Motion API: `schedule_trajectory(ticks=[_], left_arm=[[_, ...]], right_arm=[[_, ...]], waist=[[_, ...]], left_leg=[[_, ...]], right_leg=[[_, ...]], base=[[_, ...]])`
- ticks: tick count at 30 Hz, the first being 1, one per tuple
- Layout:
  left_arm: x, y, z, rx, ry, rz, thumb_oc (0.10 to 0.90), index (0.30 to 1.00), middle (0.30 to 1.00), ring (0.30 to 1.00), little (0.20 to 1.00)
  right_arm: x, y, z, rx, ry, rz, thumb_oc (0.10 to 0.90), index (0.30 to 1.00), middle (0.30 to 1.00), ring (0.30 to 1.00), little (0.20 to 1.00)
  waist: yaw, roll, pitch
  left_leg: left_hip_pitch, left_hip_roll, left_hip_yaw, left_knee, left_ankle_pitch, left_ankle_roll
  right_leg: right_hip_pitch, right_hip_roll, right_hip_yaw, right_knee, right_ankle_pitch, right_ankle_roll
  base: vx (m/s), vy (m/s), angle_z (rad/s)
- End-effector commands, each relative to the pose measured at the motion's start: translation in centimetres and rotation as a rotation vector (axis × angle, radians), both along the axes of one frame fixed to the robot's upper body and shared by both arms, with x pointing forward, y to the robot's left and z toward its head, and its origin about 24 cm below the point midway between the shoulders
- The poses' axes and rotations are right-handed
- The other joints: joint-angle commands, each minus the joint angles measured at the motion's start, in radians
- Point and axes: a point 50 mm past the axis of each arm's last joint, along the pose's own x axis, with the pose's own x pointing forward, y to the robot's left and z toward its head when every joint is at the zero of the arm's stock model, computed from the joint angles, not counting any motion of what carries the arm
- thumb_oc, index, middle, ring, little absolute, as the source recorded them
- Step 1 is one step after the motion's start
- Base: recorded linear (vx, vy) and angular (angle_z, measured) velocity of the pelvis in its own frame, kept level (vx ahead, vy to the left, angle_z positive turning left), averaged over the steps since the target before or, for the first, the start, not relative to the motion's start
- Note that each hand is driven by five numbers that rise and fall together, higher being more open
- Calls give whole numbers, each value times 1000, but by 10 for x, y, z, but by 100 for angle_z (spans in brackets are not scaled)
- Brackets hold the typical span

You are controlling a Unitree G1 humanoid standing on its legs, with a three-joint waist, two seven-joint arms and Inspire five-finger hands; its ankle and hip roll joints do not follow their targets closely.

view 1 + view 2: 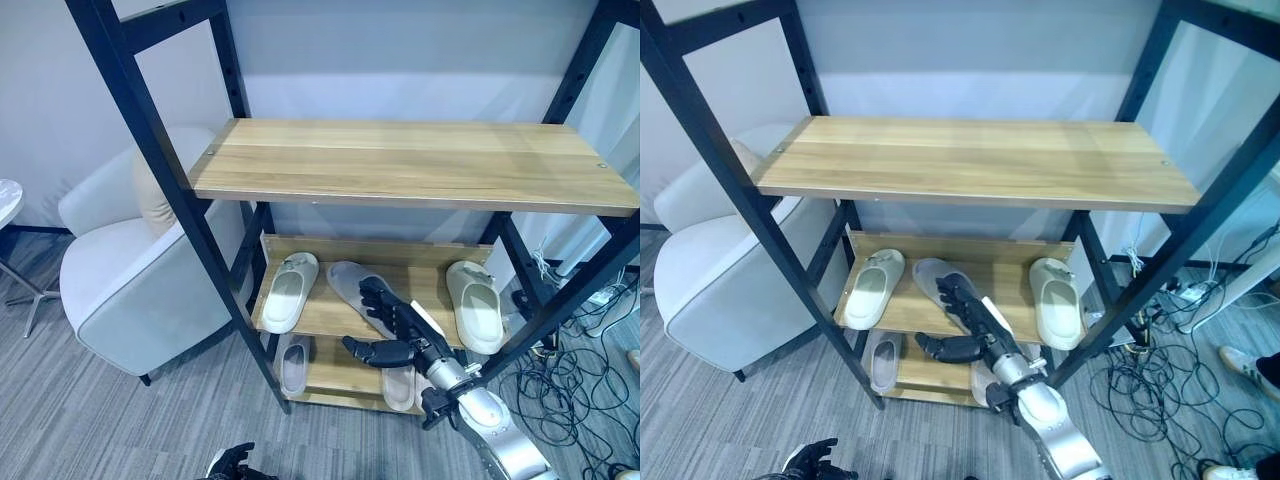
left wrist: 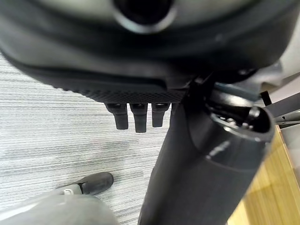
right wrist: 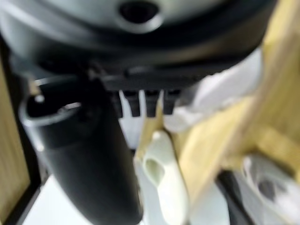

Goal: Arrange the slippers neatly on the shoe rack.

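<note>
Our right hand (image 1: pixel 388 322), fingers spread wide, lies on the grey slipper (image 1: pixel 345 281) at centre frame; we risk shoving it off the middle shelf (image 1: pixel 330 318).

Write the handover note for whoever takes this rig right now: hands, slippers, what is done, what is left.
Right hand: open, fingers straight, reaching onto the middle shelf over the grey slipper lying sole up there; contact unclear.
Left hand: low at the view's bottom edge, above the floor, fingers spread, holding nothing.
Middle shelf: a cream slipper at its left end and a cream slipper at its right end, both upright.
Bottom shelf: a grey slipper on the left, another on the right.
Top shelf: bare.
Left: turn the grey slipper over and pair things up.
</note>
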Motion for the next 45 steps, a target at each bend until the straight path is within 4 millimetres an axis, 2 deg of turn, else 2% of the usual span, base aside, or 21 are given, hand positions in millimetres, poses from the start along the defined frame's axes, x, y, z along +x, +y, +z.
schedule_trajectory(ticks=[1,9,10,12,15,18,19,23,33,37,45], left_arm=[[22,-21,3,-32,-64,-83,800,900,900,900,900],[16,-23,1,-30,-46,-117,800,900,900,900,900],[14,-21,0,-25,-41,-120,800,900,900,900,900],[12,-21,0,-26,-36,-119,800,900,900,900,900],[6,-18,-1,-22,-16,-118,800,900,900,900,900],[4,-16,-2,-19,-7,-118,800,900,900,900,900],[1,-15,-3,-22,1,-117,800,900,900,900,900],[-2,-16,-3,-25,8,-128,800,900,900,900,900],[0,-15,-2,-27,-3,-146,800,900,900,900,900],[1,-15,-1,-25,-10,-148,800,900,900,900,900],[3,-15,0,-17,-22,-153,800,900,900,900,900]], right_arm=[[14,5,91,-45,-516,31,800,900,900,900,900],[31,-3,111,-207,-652,-54,800,900,900,900,900],[33,-10,116,-293,-688,-79,800,900,900,900,900],[35,-14,118,-330,-700,-94,800,900,900,900,900],[42,-33,126,-492,-726,-145,800,900,900,900,900],[43,-38,127,-536,-728,-153,800,900,900,900,900],[42,-47,130,-596,-733,-172,800,900,900,900,900],[43,-61,131,-671,-727,-214,800,900,900,900,900],[54,-74,118,-837,-667,-238,800,900,900,900,900],[59,-77,104,-928,-629,-248,800,900,900,900,900],[71,-72,90,-929,-595,-276,800,900,900,900,900]], waist=[[8,9,-22],[24,1,-19],[29,-3,-18],[30,-4,-17],[37,-11,-15],[38,-13,-14],[39,-15,-14],[42,-18,-11],[57,-31,5],[69,-35,14],[88,-38,29]], left_leg=[[-27,-24,-57,9,-65,-3],[-30,-28,-64,6,-66,1],[-33,-28,-66,5,-67,1],[-34,-29,-67,5,-67,1],[-39,-29,-70,5,-69,1],[-40,-30,-71,5,-69,0],[-41,-30,-71,5,-71,0],[-45,-32,-73,5,-73,0],[-62,-34,-78,5,-72,-1],[-73,-35,-86,5,-69,-1],[-93,-39,-100,5,-64,1]], right_leg=[[31,19,5,70,-168,23],[29,18,-4,65,-165,28],[28,18,-5,63,-164,28],[28,17,-7,63,-164,29],[29,14,-10,54,-161,31],[30,14,-11,51,-159,32],[30,14,-15,47,-158,34],[30,12,-15,40,-155,37],[19,11,-17,31,-150,40],[14,10,-23,27,-149,40],[0,9,-32,28,-148,40]], base=[[26,10,12],[16,9,1],[0,0,0],[25,14,4],[37,16,8],[30,11,5],[22,11,6],[14,7,3],[3,2,0],[0,0,0],[0,2,2]])
